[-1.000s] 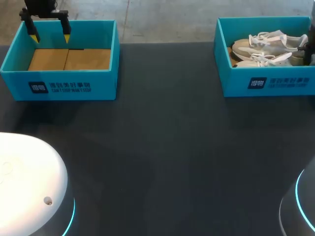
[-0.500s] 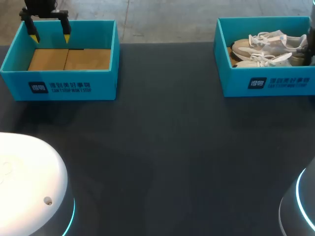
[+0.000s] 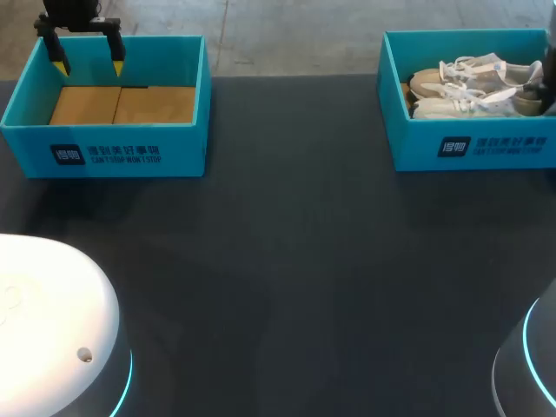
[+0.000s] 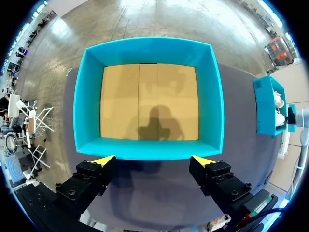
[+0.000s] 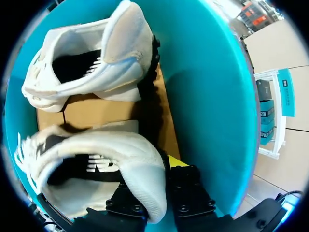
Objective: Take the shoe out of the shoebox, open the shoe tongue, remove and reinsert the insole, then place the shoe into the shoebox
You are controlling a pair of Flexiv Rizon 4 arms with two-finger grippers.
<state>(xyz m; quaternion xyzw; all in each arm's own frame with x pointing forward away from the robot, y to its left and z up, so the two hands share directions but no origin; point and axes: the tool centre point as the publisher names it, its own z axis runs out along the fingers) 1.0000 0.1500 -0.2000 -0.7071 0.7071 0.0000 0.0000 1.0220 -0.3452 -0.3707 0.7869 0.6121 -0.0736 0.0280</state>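
Head view first, from your left: the left gripper (image 3: 87, 62) hangs over the far rim of the empty shoebox (image 3: 104, 139), its yellow tips wide apart and holding nothing. The left wrist view confirms it: the left gripper (image 4: 153, 161) is spread just outside the near wall of the empty shoebox (image 4: 149, 147), with only bare cardboard on the floor inside.

Across the dark table (image 3: 287, 261), the second shoebox (image 3: 469, 148) on your right holds two pale shoes lying side by side, the front shoe (image 3: 456, 106) and the back shoe (image 3: 460, 78).

Your right arm comes in at that box's right end. In the right wrist view the right gripper (image 5: 161, 166) is pinched on the heel wall of the front shoe (image 5: 111, 159). One yellow tip shows outside the heel; the other is hidden by it. The back shoe (image 5: 91, 67) lies ahead, untouched, against the teal wall (image 5: 207, 96).

So you are, by my reading, at the very first step: the grip is made, but the shoe is not yet out. The tongue, the insole and the return to the box are all left to do.
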